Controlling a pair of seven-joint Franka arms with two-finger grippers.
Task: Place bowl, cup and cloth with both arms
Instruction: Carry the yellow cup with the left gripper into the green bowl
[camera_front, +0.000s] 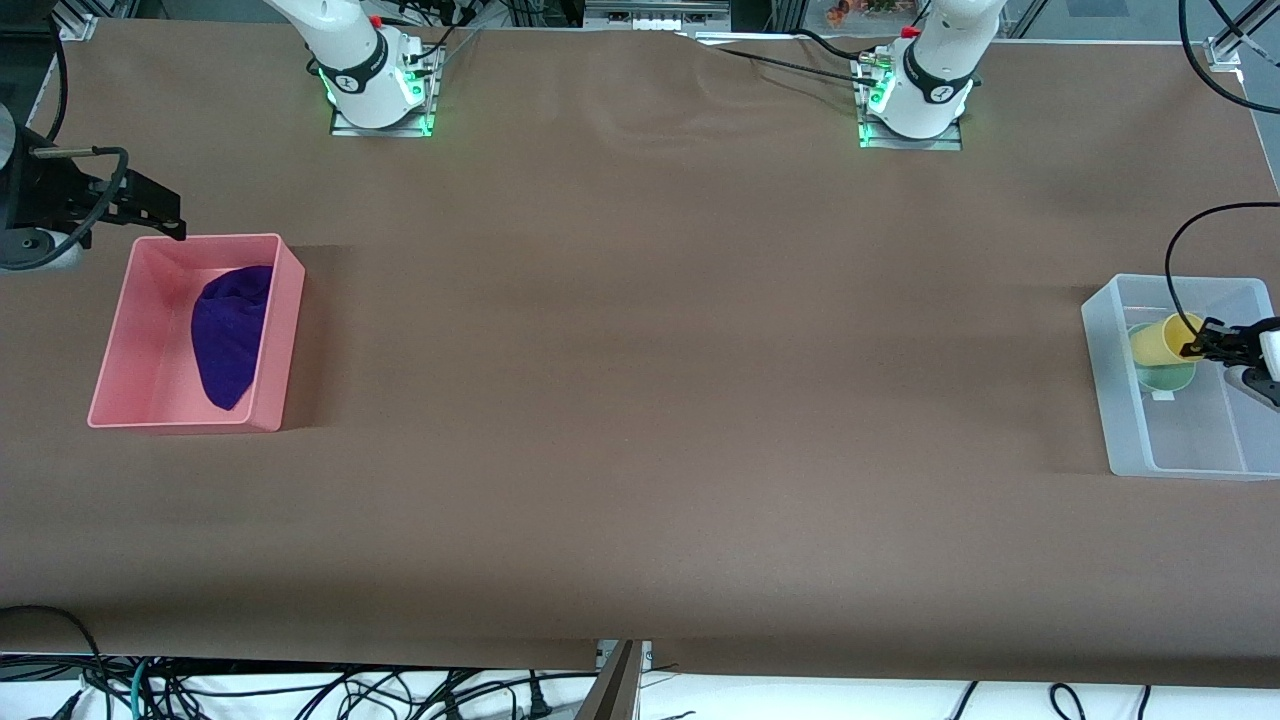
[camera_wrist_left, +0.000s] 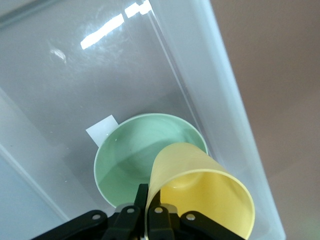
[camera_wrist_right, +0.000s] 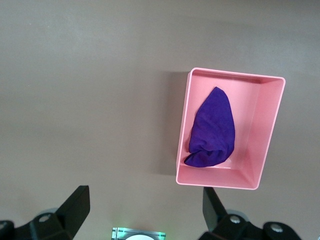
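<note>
1. the cloth (camera_front: 232, 333) lies in a bin (camera_front: 112, 345) at the right arm's end of the table (camera_front: 660, 400).
2. the bowl (camera_front: 1166, 375) sits in a second bin (camera_front: 1115, 400) at the left arm's end.
3. the cup (camera_front: 1160, 338) is tilted over the bowl, inside that bin.

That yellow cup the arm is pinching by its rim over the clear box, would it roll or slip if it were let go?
Probably not. The cup hangs tilted in the left gripper, over the bowl in the clear bin. The bowl beneath suggests it would drop in and stay there. It looks thin and light, so it would likely bounce rather than break. A rim pinch on glossy plastic may slip.
</note>
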